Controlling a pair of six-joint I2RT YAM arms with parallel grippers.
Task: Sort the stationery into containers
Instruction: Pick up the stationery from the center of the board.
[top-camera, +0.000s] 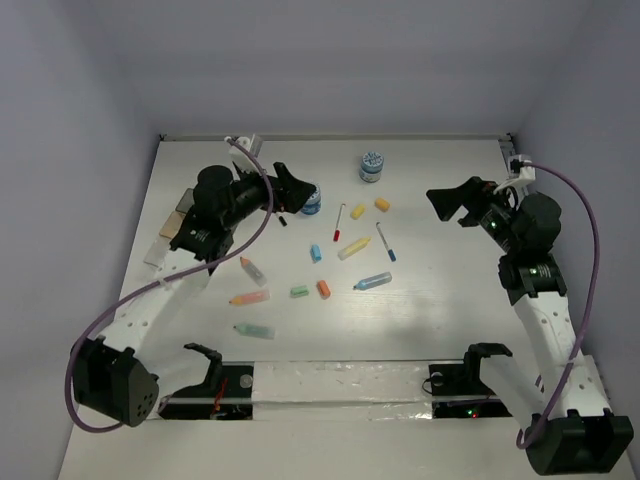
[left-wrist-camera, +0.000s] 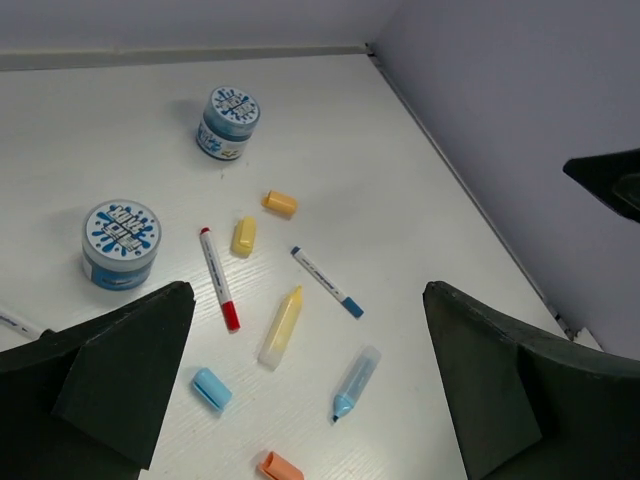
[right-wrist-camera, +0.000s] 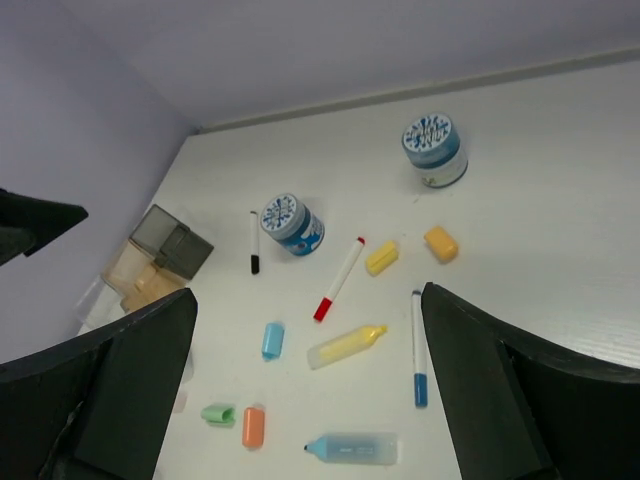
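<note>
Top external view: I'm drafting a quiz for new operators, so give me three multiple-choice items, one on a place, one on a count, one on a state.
1. Where is the blue-tipped pen? A inside a pot; B upright on a pot lid; C flat on the table beside the yellow highlighter.
2. How many round pots are in view? A two; B one; C four.
3. The right gripper is: A shut on a pen; B open, empty; C shut on a pot.
C: it lies on bare table next to the highlighter. A: one stands at the back, a second further forward and left. B: its fingers are spread with nothing between them.
</note>
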